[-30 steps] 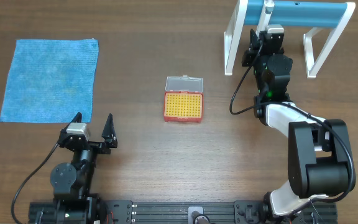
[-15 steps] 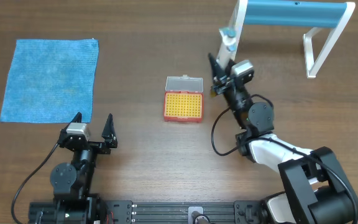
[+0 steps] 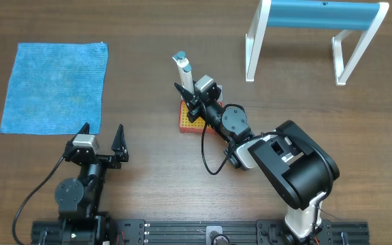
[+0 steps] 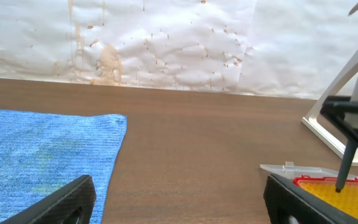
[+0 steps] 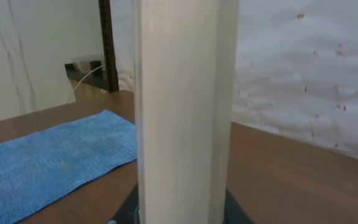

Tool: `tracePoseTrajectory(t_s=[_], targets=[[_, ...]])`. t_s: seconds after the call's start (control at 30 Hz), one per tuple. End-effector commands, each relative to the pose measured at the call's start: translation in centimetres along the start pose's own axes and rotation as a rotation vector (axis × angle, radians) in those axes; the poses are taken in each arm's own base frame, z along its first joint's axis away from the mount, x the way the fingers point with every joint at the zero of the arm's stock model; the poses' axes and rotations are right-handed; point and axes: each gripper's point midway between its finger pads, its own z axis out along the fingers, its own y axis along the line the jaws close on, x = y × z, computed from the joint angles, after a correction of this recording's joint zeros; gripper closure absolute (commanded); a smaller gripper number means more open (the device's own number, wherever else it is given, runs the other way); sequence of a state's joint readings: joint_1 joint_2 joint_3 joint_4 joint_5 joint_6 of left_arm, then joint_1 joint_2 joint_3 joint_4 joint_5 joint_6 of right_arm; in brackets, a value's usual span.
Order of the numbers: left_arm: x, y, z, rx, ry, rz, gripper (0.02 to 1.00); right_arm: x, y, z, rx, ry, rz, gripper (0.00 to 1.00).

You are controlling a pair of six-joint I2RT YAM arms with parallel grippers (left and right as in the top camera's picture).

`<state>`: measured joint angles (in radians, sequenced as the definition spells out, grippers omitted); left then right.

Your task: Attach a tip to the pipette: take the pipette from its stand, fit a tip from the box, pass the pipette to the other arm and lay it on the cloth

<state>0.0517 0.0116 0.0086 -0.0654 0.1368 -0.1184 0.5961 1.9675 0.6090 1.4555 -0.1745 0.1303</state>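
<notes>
My right gripper (image 3: 189, 94) is shut on the pipette (image 3: 182, 68), a white shaft with a blue top, held upright over the orange tip box (image 3: 185, 121). In the left wrist view the pipette's thin dark end (image 4: 344, 168) hangs just above the yellow tips of the tip box (image 4: 353, 196). Close up in the right wrist view, the pipette's white body (image 5: 179, 106) rises between the fingers. The blue cloth (image 3: 54, 87) lies flat at the far left. My left gripper (image 3: 102, 129) stands open and holds nothing, near the cloth's front corner.
The pipette stand (image 3: 322, 13), a blue bar on white legs, stands at the back right with nothing hanging on it. The tip box's clear lid (image 4: 294, 168) lies open behind the box. Bare wooden table (image 3: 148, 163) stretches between the arms.
My right arm has swung left from the stand with the pipette, crossing the table to over the tip box. The left arm has kept still.
</notes>
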Motion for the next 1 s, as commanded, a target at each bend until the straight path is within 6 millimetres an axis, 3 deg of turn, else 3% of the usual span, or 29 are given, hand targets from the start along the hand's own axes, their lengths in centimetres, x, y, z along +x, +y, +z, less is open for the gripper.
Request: tracePoseTrajectory(t_s=[0.03,0.4,0.7,0.8,0.93,1.0], targets=[[0.1,0.3,0.0,-0.013,0.002,-0.009,0.143,0.6,0.0,0.4,0.002,0.004,0.013,0.923],[0.1,0.3,0.0,-0.013,0.002,-0.009,0.141,1.8,-0.1,0.3,0.005,0.031,0.017,0.919],[0.1,0.3,0.0,-0.013,0.002,-0.009,0.143,4.1,0.1,-1.6,0.01,0.104,0.03,0.921],[0.1,0.3,0.0,-0.013,0.002,-0.009,0.143,5.3,0.1,-2.6,0.013,0.143,0.036,0.919],[0.1,0.3,0.0,-0.013,0.002,-0.009,0.143,8.9,0.1,-3.3,0.018,0.225,0.051,0.921],[0.1,0.3,0.0,-0.013,0.002,-0.009,0.143,9.0,0.0,-3.4,0.018,0.227,0.051,0.921]])
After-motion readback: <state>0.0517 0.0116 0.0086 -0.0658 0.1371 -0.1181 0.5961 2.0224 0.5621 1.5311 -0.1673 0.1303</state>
